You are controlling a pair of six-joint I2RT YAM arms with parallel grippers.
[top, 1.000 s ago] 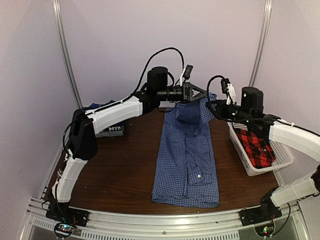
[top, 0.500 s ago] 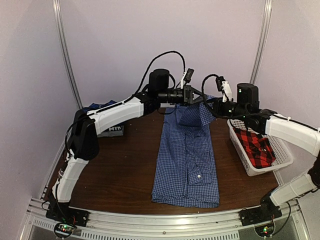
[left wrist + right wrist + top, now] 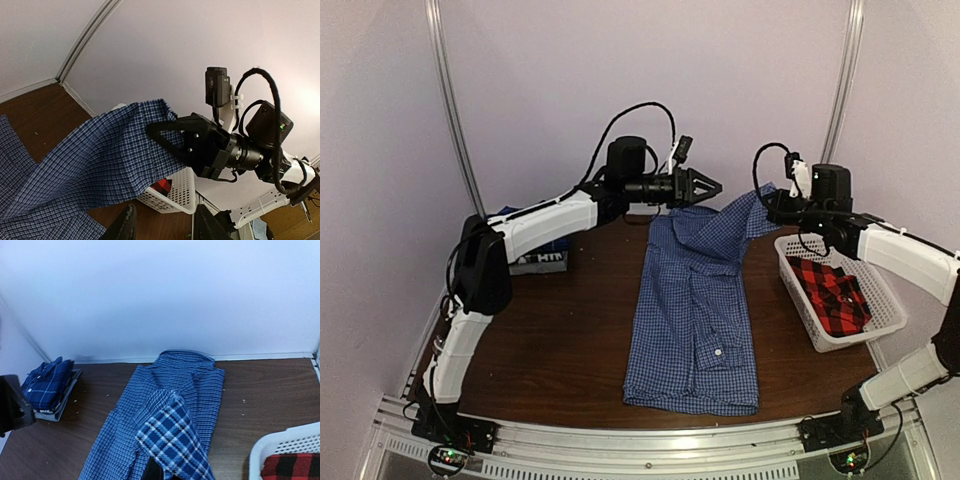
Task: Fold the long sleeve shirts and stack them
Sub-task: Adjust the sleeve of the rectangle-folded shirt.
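Blue-and-white check shirt lies lengthwise on the counter in the top view. One sleeve is lifted at the far end by the right gripper, its jaws clamped on the cloth. The left gripper hovers just beside it, jaws apart and empty.

In the left wrist view its own jaws stand apart with nothing between them, and the raised sleeve hangs above the basket.

In the right wrist view checked cloth bunches at the closed jaws, with the shirt flat beyond.
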